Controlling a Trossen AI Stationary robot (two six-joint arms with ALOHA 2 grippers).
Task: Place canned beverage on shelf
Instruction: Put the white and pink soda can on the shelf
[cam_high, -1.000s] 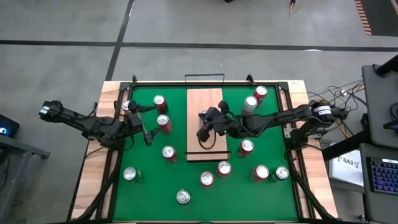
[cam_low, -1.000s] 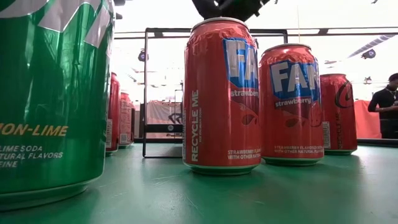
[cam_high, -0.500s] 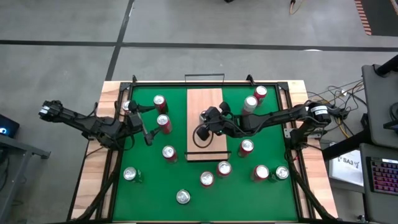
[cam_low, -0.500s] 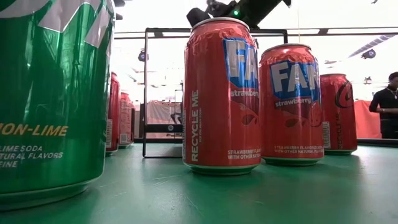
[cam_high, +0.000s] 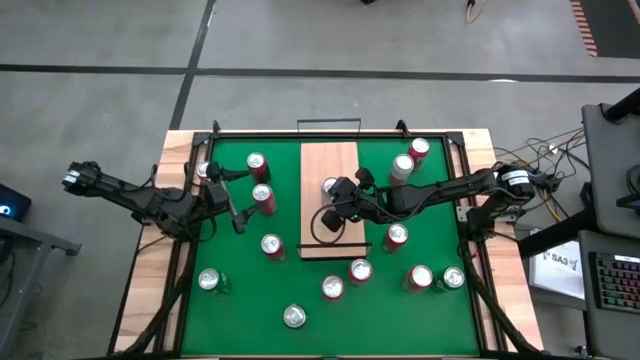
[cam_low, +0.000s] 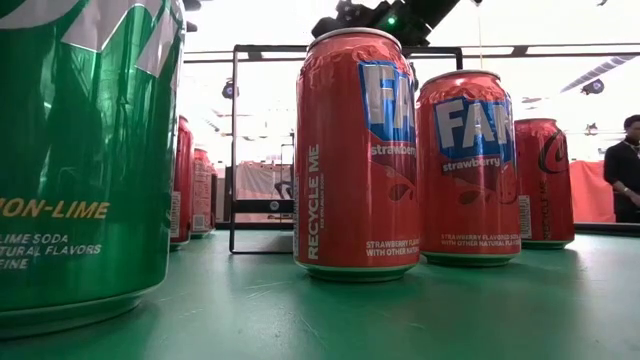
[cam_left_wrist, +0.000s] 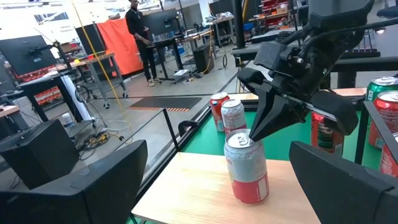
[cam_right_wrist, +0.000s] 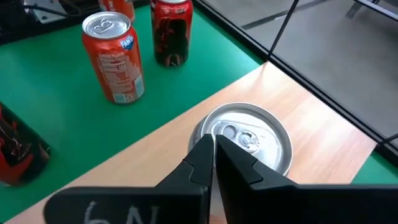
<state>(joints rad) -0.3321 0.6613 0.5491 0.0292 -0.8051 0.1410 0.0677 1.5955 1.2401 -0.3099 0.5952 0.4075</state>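
The shelf (cam_high: 328, 235), a pale wood board, lies in the middle of the green mat (cam_high: 240, 290). A silver-white and red can (cam_left_wrist: 247, 168) stands upright on the board, its silver lid (cam_high: 330, 186) showing from above. My right gripper (cam_left_wrist: 250, 135) reaches in from the table's right, shut, with its fingertips slanting down onto the lid (cam_right_wrist: 245, 140). My left gripper (cam_high: 238, 212) waits open over the mat left of the shelf, level and pointing at the can, touching nothing. My right gripper's shut fingertips (cam_right_wrist: 211, 144) stand at the can's lid near its rim (cam_left_wrist: 239, 140), slanting down from the table's right. I cannot tell whether they touch the lid. The can stands upright with its base on the shelf.
Several more cans stand loose on the mat: red ones (cam_high: 264, 197) (cam_high: 397, 237) (cam_high: 360, 270) and green ones (cam_high: 210, 280) (cam_high: 453, 278). A green can (cam_low: 80, 150) and red cans (cam_low: 355, 150) fill the low view. People (cam_left_wrist: 138, 31) stand in the room beyond.
My right gripper has tipped its fingers further down and sunk a little over the can on the shelf, staying shut. The can's lid, hidden under the gripper a second ago, now shows in the high view. The can has kept its place.
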